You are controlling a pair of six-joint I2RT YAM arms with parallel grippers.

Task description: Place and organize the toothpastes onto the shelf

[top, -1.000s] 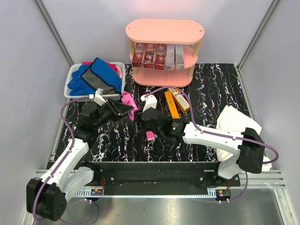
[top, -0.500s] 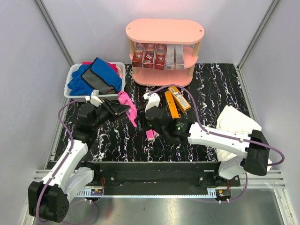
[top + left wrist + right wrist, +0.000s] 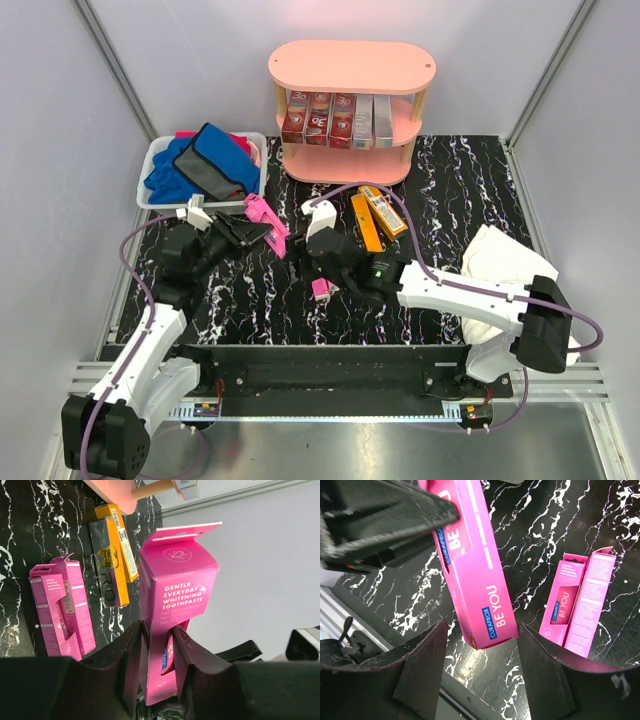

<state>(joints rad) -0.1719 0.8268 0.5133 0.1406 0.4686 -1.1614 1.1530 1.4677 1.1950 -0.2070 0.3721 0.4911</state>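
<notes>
**Shelf** (image 3: 350,62): salmon-pink, three tiers, pale wooden posts. It is placed at the far edge of the black marbled table (image 3: 460,190).

**Toothpastes on the shelf:** a row is stood upright on the middle tier, packed side by side. Dark red boxes (image 3: 318,115) are set to the left and silver-grey boxes (image 3: 373,120) to the right.

**Held pink toothpaste box** (image 3: 177,595): bright pink, printed "GENTLE EVERYDAY WHITENING TOOTHPASTE". It is clamped around its middle by the left gripper (image 3: 157,635), one finger pressed on each side. The box is carried clear of the table, left of centre, in front of the shelf.

**Right gripper** (image 3: 481,630): its jaws are spread apart and positioned either side of the "CURAPROX BE YOU" end of the same box. A gap is seen at the left finger; contact at the right finger cannot be told.

**Pair of pink boxes** (image 3: 577,605): laid flat on the table, side by side and touching, near the middle, just beside the right arm.

**Orange boxes** (image 3: 375,216): two, laid flat and close together on the table, between the shelf and the right arm. One black face is shown in the left wrist view.

**White bin** (image 3: 152,160): set left of the shelf, filled with blue cloths (image 3: 200,165).

**White cloth** (image 3: 500,262): heaped at the right side of the table.
</notes>
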